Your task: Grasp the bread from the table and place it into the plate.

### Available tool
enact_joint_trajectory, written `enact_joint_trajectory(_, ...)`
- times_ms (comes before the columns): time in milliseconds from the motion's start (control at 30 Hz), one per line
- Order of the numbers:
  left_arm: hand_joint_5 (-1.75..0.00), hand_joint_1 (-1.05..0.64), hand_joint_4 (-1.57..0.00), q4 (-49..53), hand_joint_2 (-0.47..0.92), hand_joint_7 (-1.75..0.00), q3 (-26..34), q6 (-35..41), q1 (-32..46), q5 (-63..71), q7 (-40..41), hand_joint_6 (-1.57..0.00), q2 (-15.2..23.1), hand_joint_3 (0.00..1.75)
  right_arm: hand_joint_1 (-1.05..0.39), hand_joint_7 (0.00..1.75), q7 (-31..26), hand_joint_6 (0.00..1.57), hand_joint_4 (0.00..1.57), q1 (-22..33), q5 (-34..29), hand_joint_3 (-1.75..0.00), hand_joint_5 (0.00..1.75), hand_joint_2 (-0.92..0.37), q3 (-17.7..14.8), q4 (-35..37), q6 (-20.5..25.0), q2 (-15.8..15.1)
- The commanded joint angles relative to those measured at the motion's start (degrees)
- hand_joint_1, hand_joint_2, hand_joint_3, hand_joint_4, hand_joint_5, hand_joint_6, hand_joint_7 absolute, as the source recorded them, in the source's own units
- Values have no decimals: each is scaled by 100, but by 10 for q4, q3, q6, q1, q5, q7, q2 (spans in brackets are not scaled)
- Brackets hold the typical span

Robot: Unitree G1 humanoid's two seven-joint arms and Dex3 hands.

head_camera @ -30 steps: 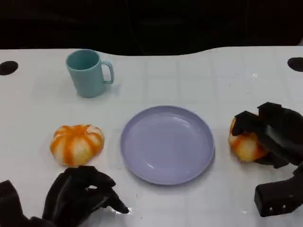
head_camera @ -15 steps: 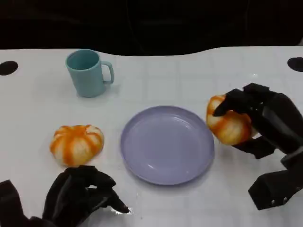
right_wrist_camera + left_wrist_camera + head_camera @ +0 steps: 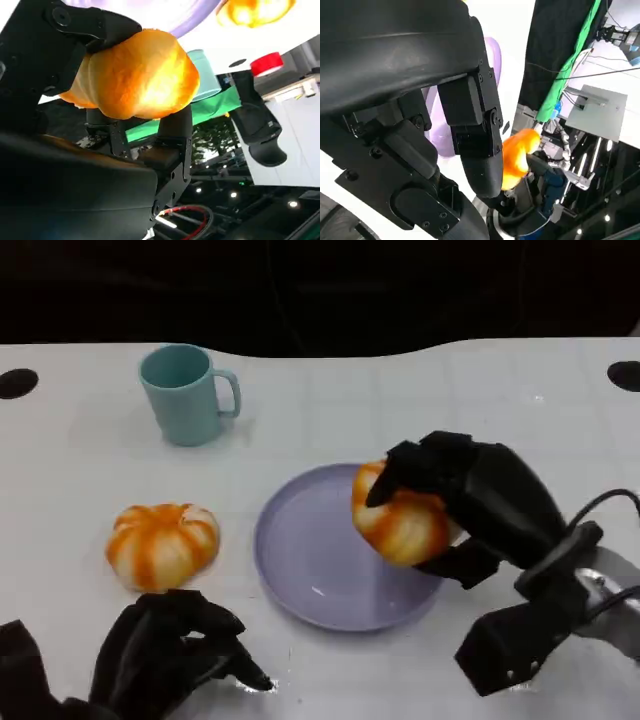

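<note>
Orange-striped bread roll clamped in right hand fingers, over lavender plate right side, w/ left hand curled empty nearby; early release could roll it off rim.

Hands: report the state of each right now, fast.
Left hand: closed, fingers curled in, holding nothing.
Right hand: closed on the bread, over the plate.
</note>
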Motion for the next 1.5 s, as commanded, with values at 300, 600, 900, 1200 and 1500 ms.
enact_joint_trajectory(300,-52,-104,-157,-1,57,-30,4,-6,5,2,4,-157,7,0,9,174,-38,77,99,-73,-24,-128,175,-24,33,129,33,66)
enact_joint_trajectory(600,-52,-104,-157,0,58,-29,3,-9,4,4,4,-157,7,0,-15,27,-7,89,80,-91,-27,-81,85,-44,46,151,59,64)
enact_joint_trajectory(900,-52,-104,-157,-2,57,-29,3,-7,5,2,5,-157,7,0,-61,0,115,32,16,-72,-4,-12,21,-91,43,88,102,41)
enact_joint_trajectory(1200,-51,-105,-157,-5,57,-29,2,-6,6,3,9,-157,7,1,-69,1,218,24,6,-23,34,-21,23,-92,21,-27,122,7)
enact_joint_trajectory(1500,-51,-105,-157,-5,58,-28,1,-8,6,4,9,-157,7,1,-66,4,271,32,16,34,76,-20,31,-92,-14,-121,116,-26)
